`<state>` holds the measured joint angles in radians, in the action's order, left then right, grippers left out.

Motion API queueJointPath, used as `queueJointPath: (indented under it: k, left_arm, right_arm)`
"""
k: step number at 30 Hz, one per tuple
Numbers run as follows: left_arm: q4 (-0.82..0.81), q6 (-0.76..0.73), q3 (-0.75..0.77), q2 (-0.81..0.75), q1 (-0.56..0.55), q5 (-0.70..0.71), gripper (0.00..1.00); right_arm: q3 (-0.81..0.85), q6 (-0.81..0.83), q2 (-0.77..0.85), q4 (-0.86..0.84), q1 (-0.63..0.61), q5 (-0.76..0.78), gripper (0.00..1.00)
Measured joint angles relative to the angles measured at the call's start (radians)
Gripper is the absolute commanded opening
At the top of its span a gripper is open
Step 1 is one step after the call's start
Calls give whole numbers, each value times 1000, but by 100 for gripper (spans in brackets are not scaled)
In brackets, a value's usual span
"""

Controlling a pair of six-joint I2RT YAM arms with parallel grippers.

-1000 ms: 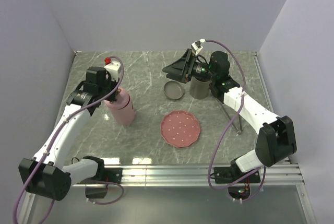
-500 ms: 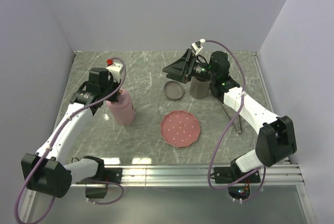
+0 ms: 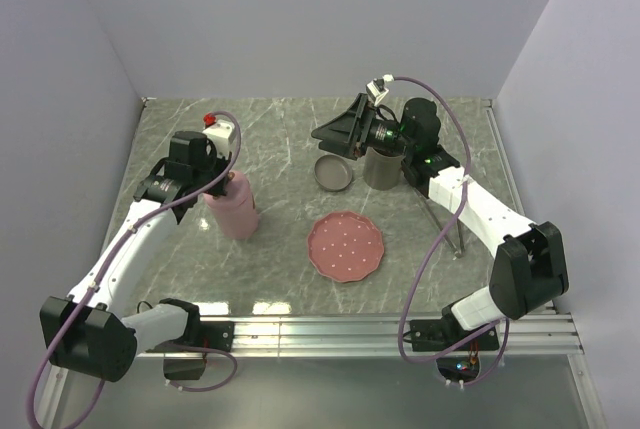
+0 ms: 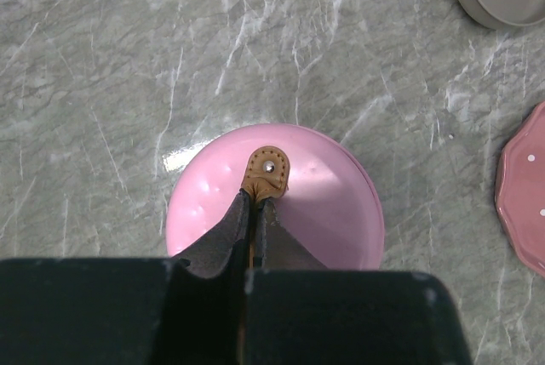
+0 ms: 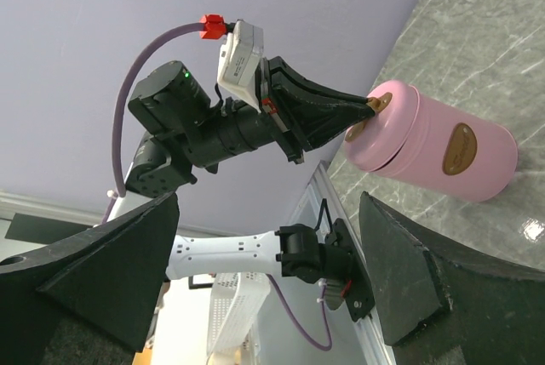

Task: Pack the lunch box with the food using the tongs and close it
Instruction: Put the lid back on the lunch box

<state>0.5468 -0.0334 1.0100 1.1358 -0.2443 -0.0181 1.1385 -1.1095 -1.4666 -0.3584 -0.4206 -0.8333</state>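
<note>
Left tool [image 4: 254, 202] pinches tan tab [image 4: 266, 169] atop round pink lunch box [image 4: 332, 212].

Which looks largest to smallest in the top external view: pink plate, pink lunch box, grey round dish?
1. pink plate
2. pink lunch box, partly covered; standing tall brings it nearer the camera, so true size is unsure
3. grey round dish

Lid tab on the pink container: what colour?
Tan brown tab, stitched edge and a silver rivet, pinched by the left hand. Clearest in the left wrist view.
</note>
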Motion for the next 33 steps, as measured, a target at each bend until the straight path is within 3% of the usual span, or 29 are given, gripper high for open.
queueJointPath:
  k: [33]
  left_arm:
    - [52,-13,42,-8,-13,1,0]
  right_arm:
    - [-2,0,0,0,0,-5,93]
